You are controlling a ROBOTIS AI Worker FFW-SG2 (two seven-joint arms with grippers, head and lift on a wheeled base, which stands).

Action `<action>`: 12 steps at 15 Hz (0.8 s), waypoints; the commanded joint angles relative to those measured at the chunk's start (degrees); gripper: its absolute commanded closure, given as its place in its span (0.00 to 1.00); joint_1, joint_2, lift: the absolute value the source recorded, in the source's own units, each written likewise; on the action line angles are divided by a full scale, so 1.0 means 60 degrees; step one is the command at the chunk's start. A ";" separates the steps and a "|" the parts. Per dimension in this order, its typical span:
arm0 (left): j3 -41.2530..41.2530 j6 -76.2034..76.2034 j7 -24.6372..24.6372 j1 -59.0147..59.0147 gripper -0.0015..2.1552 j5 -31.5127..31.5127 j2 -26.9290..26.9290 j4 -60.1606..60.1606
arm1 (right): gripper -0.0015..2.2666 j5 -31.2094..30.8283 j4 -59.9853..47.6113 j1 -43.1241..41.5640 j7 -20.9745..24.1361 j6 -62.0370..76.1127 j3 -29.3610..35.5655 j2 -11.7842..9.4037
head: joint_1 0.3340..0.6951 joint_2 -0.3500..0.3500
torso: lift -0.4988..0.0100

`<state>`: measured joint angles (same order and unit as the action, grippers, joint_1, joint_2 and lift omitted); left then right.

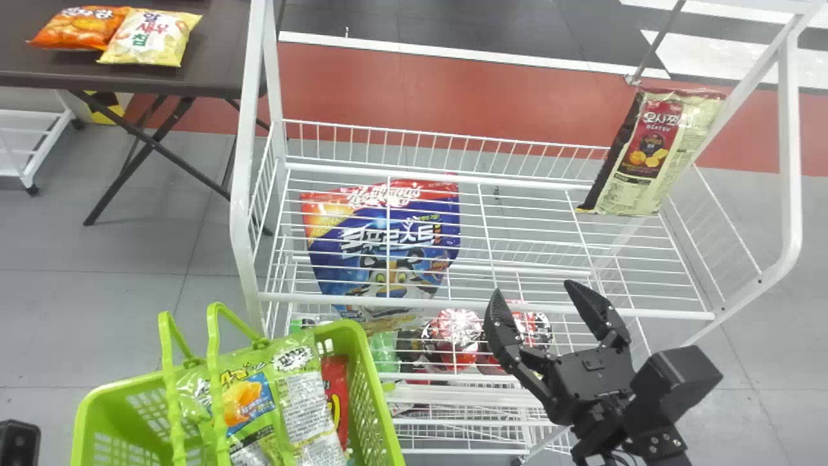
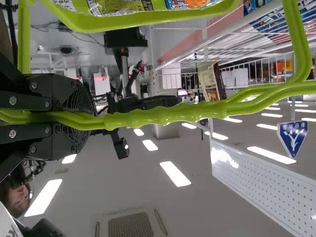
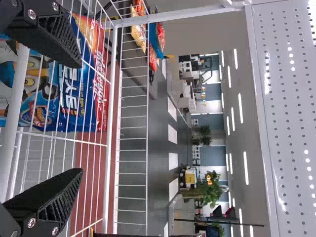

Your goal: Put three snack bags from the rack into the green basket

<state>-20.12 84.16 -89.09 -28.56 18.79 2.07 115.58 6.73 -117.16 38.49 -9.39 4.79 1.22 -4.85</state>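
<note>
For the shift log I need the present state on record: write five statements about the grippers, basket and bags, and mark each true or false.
1. The left gripper is closed on the handles of the green basket. True.
2. The right gripper is gripping a snack bag. False: its fingers stand apart with nothing between them.
3. An orange bag and a yellow bag lie side by side on the dark table. True.
4. The blue bag rests on top of the upper wire shelf. False: it is below, seen through that shelf's wires.
5. The basket has no bags in it. False: it holds green packaging.
</note>
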 commanded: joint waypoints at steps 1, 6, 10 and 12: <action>0.0043 0.0000 0.0112 0.0000 1.00 -0.0012 -0.0008 0.0000 | 0.03 0.0079 0.0161 -0.0072 -0.0076 -0.0001 0.0017 -0.0026 | 1.00 0.24 | 0.98; 0.0204 -0.0088 0.0229 0.0029 1.00 -0.0026 0.0021 0.0000 | 0.03 0.0109 0.0351 -0.0175 -0.0091 -0.0001 0.0046 -0.0026 | 1.00 0.22 | 0.98; 0.0218 -0.0029 0.0273 0.0103 1.00 -0.0041 0.0050 0.0000 | 0.03 0.0123 0.0513 -0.0292 -0.0091 -0.0001 0.0017 -0.0012 | 1.00 0.21 | 0.98; 0.0218 -0.0029 0.0259 0.0161 1.00 -0.0056 0.0065 0.0000 | 0.03 0.0123 0.0586 -0.0321 -0.0091 -0.0001 0.0002 -0.0012 | 1.00 0.22 | 0.98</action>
<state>-18.82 83.94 -87.51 -27.79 18.51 2.36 115.56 7.47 -113.89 36.66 -9.93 4.78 1.31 -4.93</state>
